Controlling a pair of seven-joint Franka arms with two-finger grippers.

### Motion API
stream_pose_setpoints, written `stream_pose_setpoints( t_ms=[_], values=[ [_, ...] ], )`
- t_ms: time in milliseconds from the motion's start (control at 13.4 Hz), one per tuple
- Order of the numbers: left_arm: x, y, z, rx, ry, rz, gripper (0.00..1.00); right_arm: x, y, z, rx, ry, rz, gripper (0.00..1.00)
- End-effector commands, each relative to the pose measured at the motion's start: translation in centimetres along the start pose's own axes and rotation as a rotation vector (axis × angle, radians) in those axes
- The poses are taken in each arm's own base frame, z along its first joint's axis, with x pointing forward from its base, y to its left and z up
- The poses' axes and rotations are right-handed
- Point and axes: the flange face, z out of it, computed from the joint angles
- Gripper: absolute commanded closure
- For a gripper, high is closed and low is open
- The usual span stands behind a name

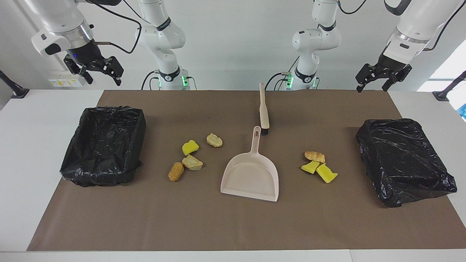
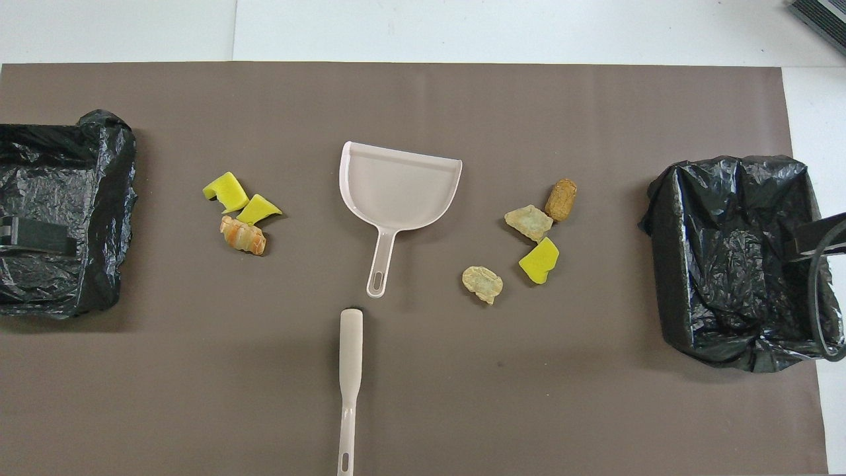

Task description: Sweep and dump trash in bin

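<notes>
Open brown mat is lying bare along the edge farthest from the robots, giving a gripper wide passage there. At mid-table, the pale pink dustpan and the brush, lying end to end, are dividing the space. Four trash lumps are crowding the lane toward the right arm's bin; three more are sitting toward the left arm's bin. Clear strips are separating each cluster from its bin.

- You see a pale pink dustpan and brush.
- Your trash is bright yellow, tan and orange-brown.
- Both bins wear glossy black liners on a brown mat.
</notes>
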Motion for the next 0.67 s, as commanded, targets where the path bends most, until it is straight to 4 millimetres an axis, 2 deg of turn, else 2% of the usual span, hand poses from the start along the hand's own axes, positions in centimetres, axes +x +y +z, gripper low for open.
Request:
stream_pose_setpoints(
  t_ms=[0, 595],
  values=[
    [-0.86, -0.05, -0.11, 0.003, -0.001, 0.003, 0.00, -0.71, -0.93, -0.26, 0.001, -0.009, -0.006, 0.00],
    [-0.80, 0.03, -0.16, 0.003, 0.005, 0.000, 0.00, -0.75, -1.83, -0.32, 0.013, 0.001, -0.023, 0.00]
  ],
)
